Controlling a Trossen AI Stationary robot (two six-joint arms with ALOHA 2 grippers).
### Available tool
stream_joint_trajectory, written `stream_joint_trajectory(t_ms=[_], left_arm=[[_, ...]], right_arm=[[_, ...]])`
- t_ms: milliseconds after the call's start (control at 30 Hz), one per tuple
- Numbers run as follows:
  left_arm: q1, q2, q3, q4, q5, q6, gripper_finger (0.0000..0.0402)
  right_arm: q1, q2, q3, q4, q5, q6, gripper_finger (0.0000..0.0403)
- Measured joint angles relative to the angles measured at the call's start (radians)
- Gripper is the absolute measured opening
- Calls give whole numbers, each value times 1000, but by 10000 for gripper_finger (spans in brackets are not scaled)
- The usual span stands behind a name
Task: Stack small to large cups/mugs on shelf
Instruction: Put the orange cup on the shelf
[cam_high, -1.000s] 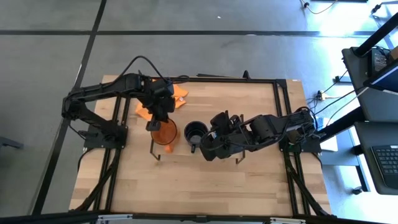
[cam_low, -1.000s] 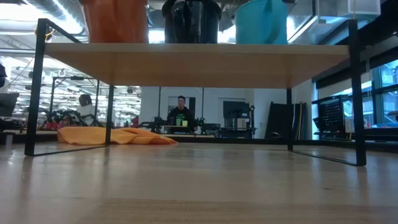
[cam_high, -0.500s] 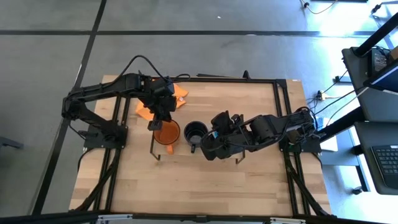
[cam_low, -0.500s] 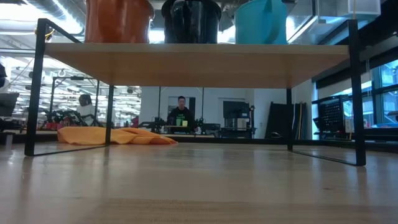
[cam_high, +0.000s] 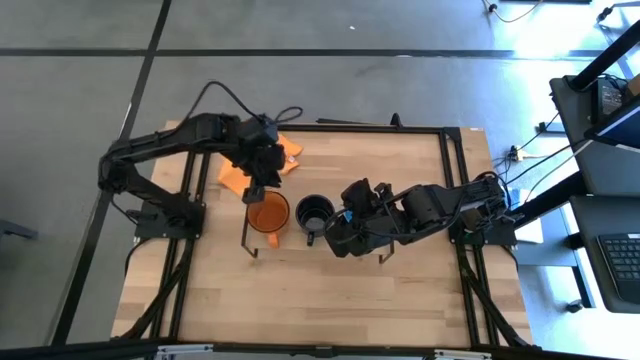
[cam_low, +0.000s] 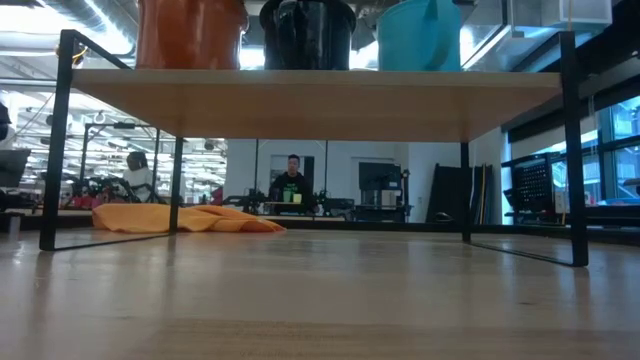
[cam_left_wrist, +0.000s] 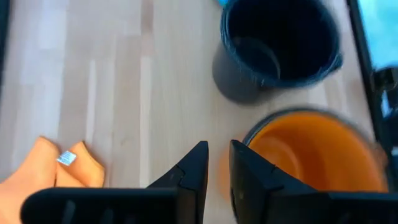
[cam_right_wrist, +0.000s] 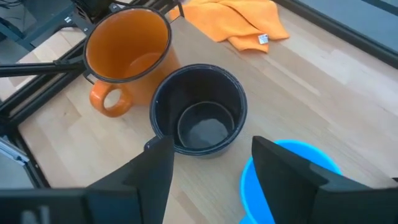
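Note:
Three mugs stand in a row on the shelf (cam_low: 315, 100): the orange mug (cam_high: 267, 213), the black mug (cam_high: 314, 211) and the light-blue mug (cam_low: 420, 35), which my right arm mostly hides in the high view. My left gripper (cam_high: 258, 186) hovers just past the orange mug's far rim (cam_left_wrist: 311, 146), with only a narrow gap between its fingers. My right gripper (cam_right_wrist: 211, 168) is half open beside the black mug (cam_right_wrist: 199, 115). One of its fingers stands in front of the blue mug (cam_right_wrist: 311, 171).
An orange cloth (cam_high: 285, 155) lies on the tabletop beyond the shelf, near my left gripper. The shelf's thin black frame legs (cam_low: 60, 140) stand at both short ends. A person (cam_low: 291, 180) shows far off in the room behind.
My left gripper has drawn back from the orange mug's far rim toward the table's far edge. The orange mug has shifted slightly and now stands still on the shelf. My right arm has kept still.

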Motion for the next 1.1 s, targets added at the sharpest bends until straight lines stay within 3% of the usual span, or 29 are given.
stream_joint_trajectory(t_ms=[200, 333, 467, 600, 867, 1100], left_arm=[[-13, -5, 144, -115, -19, -97, 37], [-28, -36, 186, -231, -143, -162, 5], [-34, -104, 158, -366, -250, -283, 5], [-74, -234, 74, -347, -283, -429, 2], [-155, -513, -202, -119, -325, -738, 1], [-204, -619, -435, 38, -322, -878, 1]], right_arm=[[0, 0, 0, 27, -39, 28, 178], [0, 16, -1, 93, -76, 25, 96], [0, 45, -1, 184, -113, -20, 12], [-8, 87, -1, 274, -178, -37, 14], [-69, 168, -1, 458, -346, -108, 9], [-85, 210, -1, 572, -396, -158, 5]])
